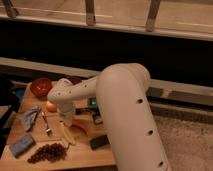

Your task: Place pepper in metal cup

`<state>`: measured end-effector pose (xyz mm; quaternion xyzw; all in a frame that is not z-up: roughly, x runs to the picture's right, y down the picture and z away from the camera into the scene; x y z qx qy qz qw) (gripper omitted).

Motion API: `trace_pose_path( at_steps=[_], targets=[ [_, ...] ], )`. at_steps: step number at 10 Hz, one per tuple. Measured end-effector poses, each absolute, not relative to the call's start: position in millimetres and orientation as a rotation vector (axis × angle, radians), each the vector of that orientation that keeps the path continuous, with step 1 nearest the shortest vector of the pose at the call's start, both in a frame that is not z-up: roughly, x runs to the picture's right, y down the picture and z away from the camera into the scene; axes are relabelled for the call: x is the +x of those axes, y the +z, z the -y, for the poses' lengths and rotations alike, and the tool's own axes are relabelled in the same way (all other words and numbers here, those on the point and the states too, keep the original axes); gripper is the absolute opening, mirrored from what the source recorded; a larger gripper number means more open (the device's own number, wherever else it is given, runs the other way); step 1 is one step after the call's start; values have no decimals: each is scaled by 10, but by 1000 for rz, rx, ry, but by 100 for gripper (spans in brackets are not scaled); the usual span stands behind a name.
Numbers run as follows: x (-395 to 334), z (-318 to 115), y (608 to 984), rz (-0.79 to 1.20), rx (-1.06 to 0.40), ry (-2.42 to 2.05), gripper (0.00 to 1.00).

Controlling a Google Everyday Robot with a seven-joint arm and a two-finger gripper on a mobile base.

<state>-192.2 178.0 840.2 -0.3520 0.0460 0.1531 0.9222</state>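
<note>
We judge the task to be at an early stage, with none of its main work done. The pepper (80, 126) lies on the bench (82, 154) near the middle, a little toward the right edge. It is just beside the pale yellow item (67, 135), which runs toward the near edge. It appears to rest flat on the wood rather than being lifted.

The end effector (67, 118) hangs below the arm's wrist over the middle of the bench, between the round orange fruit (51, 106) and the pepper, and at the pepper's left end. We cannot tell how far open it is. Nor can we tell whether it has anything in its hold, as the wrist hides part of it.

We cannot pick out the metal cup with any certainty. The bulky white arm (125, 105) covers much of the far right part of the bench, and the cup may sit behind it.

Other things on the bench play no part in the task:
- a red bowl (41, 86) near the far left corner
- a grey cloth (30, 117) by the left edge, with a fork (46, 125) beside it
- a blue sponge (21, 145) near the near left corner
- a dark red cluster (47, 152) along the near edge
- a black object (99, 141) toward the right edge

By our reading, these steps are left to do: raising the pepper, carrying it to the cup, and letting it go inside.
</note>
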Motion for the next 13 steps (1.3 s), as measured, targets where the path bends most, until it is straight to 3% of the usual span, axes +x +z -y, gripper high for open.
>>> trace_pose_path(
  at_steps=[8, 13],
  targets=[
    [-1599, -1086, 7778, -90, -538, 418, 0],
    [-796, -695, 7436, -168, -419, 608, 0]
  ],
)
